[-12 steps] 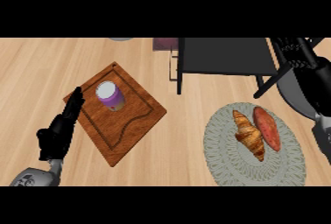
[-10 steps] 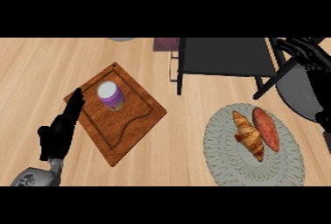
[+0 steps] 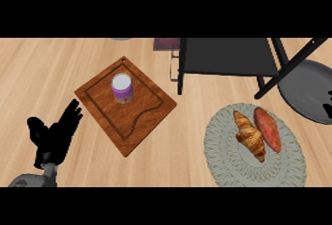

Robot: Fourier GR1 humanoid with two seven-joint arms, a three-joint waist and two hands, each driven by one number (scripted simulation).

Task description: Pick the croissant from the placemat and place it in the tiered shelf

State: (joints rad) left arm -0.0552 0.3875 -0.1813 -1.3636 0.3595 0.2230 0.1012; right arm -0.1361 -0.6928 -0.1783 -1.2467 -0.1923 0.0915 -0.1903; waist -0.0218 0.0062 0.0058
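Right hand (image 3: pixel 326 107) has pulled to right edge, fingers unreadable; croissant (image 3: pixel 250 136) untouched on placemat (image 3: pixel 227 169), reach pending. Left hand (image 3: pixel 55 134) resting open.

You see the counter (image 3: pixel 58 66) lit evenly and brightly, with no glare on the wood. Shadows are faint: look for a soft dark edge just beside the cutting board (image 3: pixel 126 105) on its lower right side. The shelf (image 3: pixel 227 57) above and right of the board reads as flat black, with little shading. Round shapes right of the board look stretched taller than wide.
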